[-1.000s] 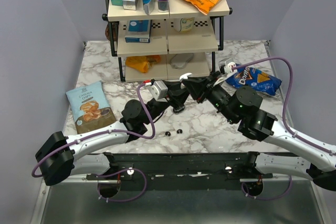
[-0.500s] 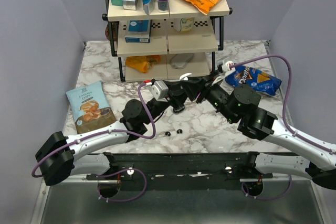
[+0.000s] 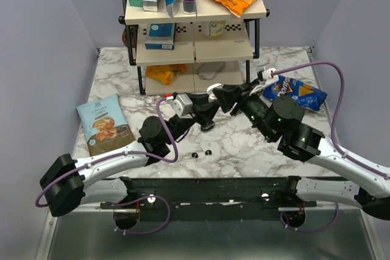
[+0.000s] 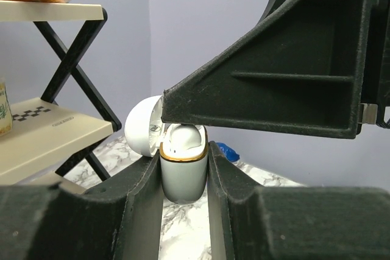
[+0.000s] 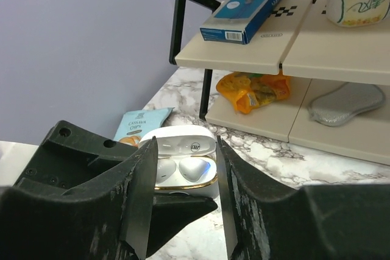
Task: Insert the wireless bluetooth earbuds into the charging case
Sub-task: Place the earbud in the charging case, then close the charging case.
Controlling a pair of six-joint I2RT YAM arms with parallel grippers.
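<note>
Charging case (image 4: 183, 181), white with its lid up, sits mid-frame in the overhead view, clamped in the left gripper (image 4: 184, 162). The right gripper (image 5: 184, 150) has widened to half-spread and holds nothing. Both earbuds (image 3: 195, 154) lie on the marble table (image 3: 244, 147), not yet inserted.

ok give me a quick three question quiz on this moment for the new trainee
1. True or false: the lid of the charging case is shut.
2. Which gripper clamps the charging case by its body? A) left gripper B) right gripper C) neither
3. Fill in: the two small black earbuds lie on the ____.

Key:
1. False. The lid is tipped open.
2. A. The right gripper has its fingers standing apart.
3. The marble table, near the arms' bases.
</note>
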